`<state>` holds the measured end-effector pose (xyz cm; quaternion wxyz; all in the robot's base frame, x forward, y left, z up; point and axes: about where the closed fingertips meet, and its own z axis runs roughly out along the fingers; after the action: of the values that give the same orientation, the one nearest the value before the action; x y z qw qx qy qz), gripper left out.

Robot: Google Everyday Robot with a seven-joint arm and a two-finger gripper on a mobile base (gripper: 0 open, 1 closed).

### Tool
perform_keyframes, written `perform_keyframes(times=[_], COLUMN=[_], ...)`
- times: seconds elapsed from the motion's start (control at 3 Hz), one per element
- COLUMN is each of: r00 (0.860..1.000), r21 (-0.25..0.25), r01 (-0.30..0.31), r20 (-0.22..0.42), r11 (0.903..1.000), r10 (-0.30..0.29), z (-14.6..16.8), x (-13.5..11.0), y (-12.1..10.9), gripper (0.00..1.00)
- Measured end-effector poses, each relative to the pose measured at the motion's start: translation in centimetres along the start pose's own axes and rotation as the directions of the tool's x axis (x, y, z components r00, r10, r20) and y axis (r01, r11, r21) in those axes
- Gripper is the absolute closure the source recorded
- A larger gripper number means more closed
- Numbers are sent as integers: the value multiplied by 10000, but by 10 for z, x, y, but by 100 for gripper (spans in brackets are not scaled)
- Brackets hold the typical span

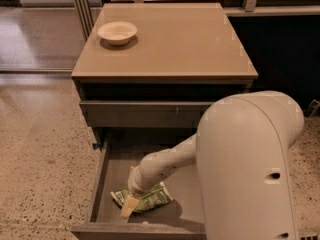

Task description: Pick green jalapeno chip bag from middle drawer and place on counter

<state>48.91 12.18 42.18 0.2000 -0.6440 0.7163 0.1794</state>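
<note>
Jaws: set down at the green jalapeno chip bag (153, 198); whether they grip it cannot be told. The gripper (128, 207) sits low, front left in the middle drawer (99, 183), where the bag lies flat. Recommended: get a firm hold on the foil, lift straight up clear of the drawer front, then set it on the surface of the counter (175, 44), apart from the bowl (117, 32).

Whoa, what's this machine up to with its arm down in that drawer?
The robot's arm is reaching into the pulled-out middle drawer. Its gripper is down at a green jalapeno chip bag near the drawer's front. The bag is in the drawer, not yet on the counter above, where a small white bowl sits.
</note>
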Motion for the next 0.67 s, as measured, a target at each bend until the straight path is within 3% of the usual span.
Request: perform_keyframes(times=[0.67], r00=[9995], r21=[-408], r01=[-270], r20=[-172], r11=[9988], r10=[264], z=[22], x=[21], y=[13], gripper=[0])
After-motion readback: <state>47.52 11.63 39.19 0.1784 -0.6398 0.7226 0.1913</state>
